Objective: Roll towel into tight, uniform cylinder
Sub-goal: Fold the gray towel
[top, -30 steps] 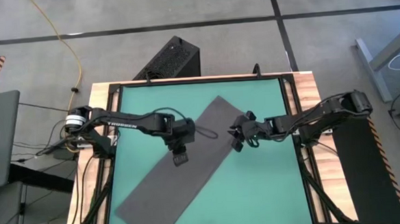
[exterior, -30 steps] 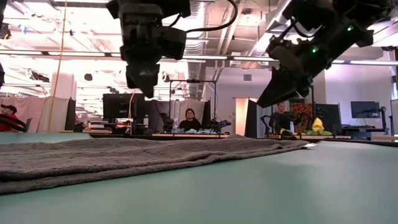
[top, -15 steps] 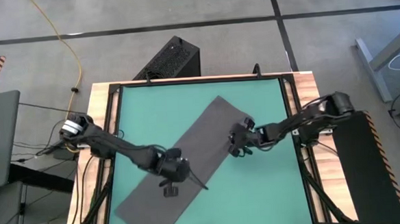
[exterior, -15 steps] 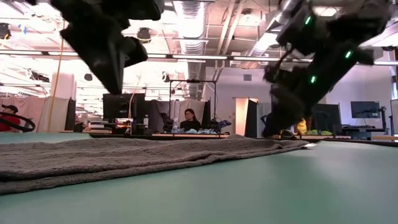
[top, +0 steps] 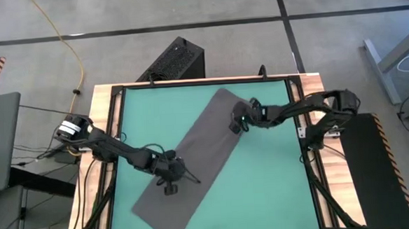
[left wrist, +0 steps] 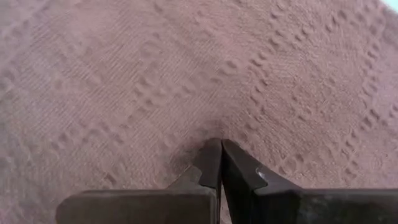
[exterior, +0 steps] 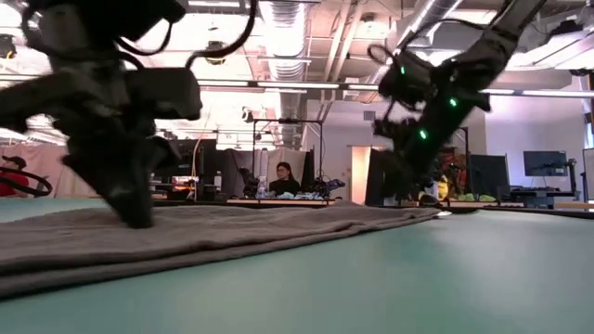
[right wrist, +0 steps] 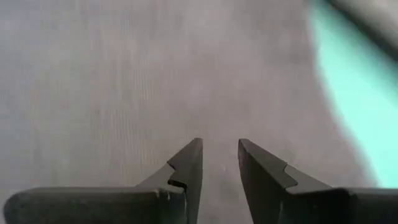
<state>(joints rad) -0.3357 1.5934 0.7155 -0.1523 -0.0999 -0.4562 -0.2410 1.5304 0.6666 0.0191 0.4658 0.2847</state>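
Towel (top: 193,159) flat, diagonal on tabletop (top: 264,188). I see left gripper (left wrist: 219,149) closed, pressing towel; right gripper (right wrist: 219,149) part-open above its far end.

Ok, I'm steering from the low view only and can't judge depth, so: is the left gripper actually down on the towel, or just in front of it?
Observer: It is on it. In the left wrist view the left gripper is shut, with its tips pressed into the towel.
Operator: Where on the towel?
Observer: From above, the left gripper is on the towel's near half, toward its left long edge.
Operator: And the right one?
Observer: The right gripper is over the far half, by the right long edge. Its wrist view shows the jaws apart with cloth below and nothing between them.
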